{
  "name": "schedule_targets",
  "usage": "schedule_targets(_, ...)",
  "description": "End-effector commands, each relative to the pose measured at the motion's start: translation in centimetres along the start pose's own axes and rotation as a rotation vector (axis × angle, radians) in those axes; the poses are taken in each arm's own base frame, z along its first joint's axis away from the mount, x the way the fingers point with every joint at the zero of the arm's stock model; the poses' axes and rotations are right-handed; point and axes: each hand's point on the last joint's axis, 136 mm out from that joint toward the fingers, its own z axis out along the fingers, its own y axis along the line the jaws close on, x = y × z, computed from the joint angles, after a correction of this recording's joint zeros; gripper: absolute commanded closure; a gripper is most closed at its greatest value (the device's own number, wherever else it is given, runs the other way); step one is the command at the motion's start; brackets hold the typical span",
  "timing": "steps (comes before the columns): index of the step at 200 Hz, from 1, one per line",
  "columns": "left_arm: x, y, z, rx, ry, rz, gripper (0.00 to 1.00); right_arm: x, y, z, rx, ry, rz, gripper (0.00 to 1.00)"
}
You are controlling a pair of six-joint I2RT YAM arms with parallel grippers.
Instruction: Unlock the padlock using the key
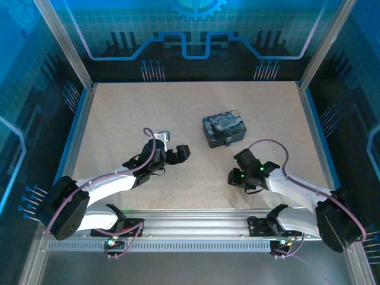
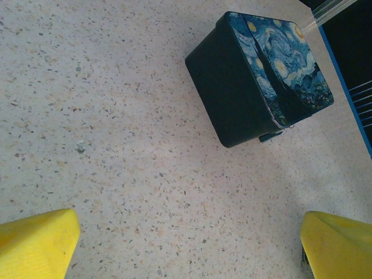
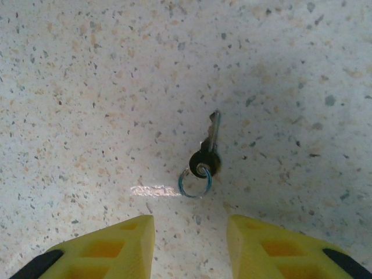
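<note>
The key point(image 3: 207, 152), a tiny dark key on a thin bluish ring, lies flat on the speckled table. It is just ahead of my right gripper point(image 3: 190, 224), whose yellow fingertips stand apart with bare table between them. From above, my right gripper point(image 1: 236, 177) hangs low, near and right of the starry-night tin point(image 1: 224, 129). A small dark bit at the tin's front edge looks like the padlock point(image 2: 269, 137), mostly hidden. My left gripper point(image 2: 189, 232) is wide open over bare table, left of the tin. From above, the left gripper point(image 1: 181, 152) holds nothing.
The tin point(image 2: 261, 75) stands closed near the table's middle. Aluminium posts and blue panels wall the table at the back and sides point(image 1: 83, 107). Both arms' bases sit on the rail at the near edge point(image 1: 190, 228).
</note>
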Motion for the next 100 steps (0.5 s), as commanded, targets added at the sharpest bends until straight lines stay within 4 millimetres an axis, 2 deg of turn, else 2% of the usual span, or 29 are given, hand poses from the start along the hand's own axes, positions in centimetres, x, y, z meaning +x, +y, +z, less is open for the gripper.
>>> schedule_targets(1,-1.68,-1.34,-0.43,0.022,-0.051,0.019,0.01,-1.13,0.87,-0.29,0.004,-0.036,-0.007,0.62)
schedule_targets(100,-1.74,-1.25,-0.50,0.018,-0.055,0.029,0.01,-1.64,0.38,0.51,0.067,-0.031,0.001,0.65)
